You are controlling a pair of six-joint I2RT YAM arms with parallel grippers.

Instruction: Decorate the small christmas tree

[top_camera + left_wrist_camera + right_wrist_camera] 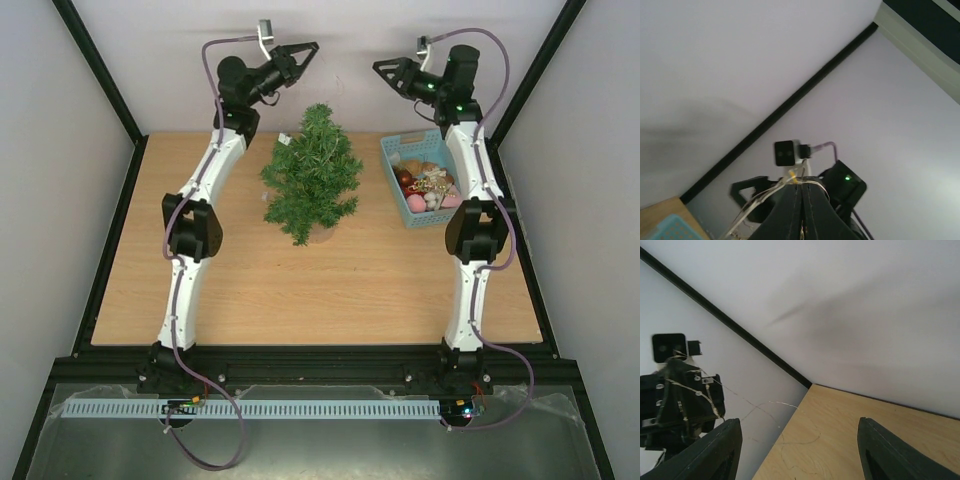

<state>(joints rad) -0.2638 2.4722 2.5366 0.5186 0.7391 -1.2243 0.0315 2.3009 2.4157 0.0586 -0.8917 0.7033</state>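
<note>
Step in hand is judged to be the stringing of the light wire onto the tree; none of it is seen on the branches yet.

The left gripper (pixel 305 50) is raised high at the far side of the light wooden table (pixel 250 290), above and left of the tree top. Its jaws are clenched, and a thin pale metallic fairy-light wire (pixel 760 200) is pinched between them, as the left wrist view shows. Loose strands are seen trailing down and away from the fingers. In the right wrist view one fine strand is drawn out rightward from that gripper over the table edge.

The small christmas tree (pixel 312 172), bushy and dark green, is stood upright at the far middle of the table, between the two arms and apart from both grippers.

A light-blue plastic basket (pixel 395 185) is set just right of the tree, at the right arm's side. Mixed small ornaments (pixel 425 185), red, pink and gold, are piled in it.

The right gripper (pixel 799 427) is raised opposite the left one, above the basket's far end. Its jaws are spread wide and nothing is seen between them.

Next move, as judged: the free strand has to be caught by the right gripper. The wire is then to be lowered and wound round the branches. Care is called for, since the wire is very thin and hard to see, and it could snag or pull the light tree over.
</note>
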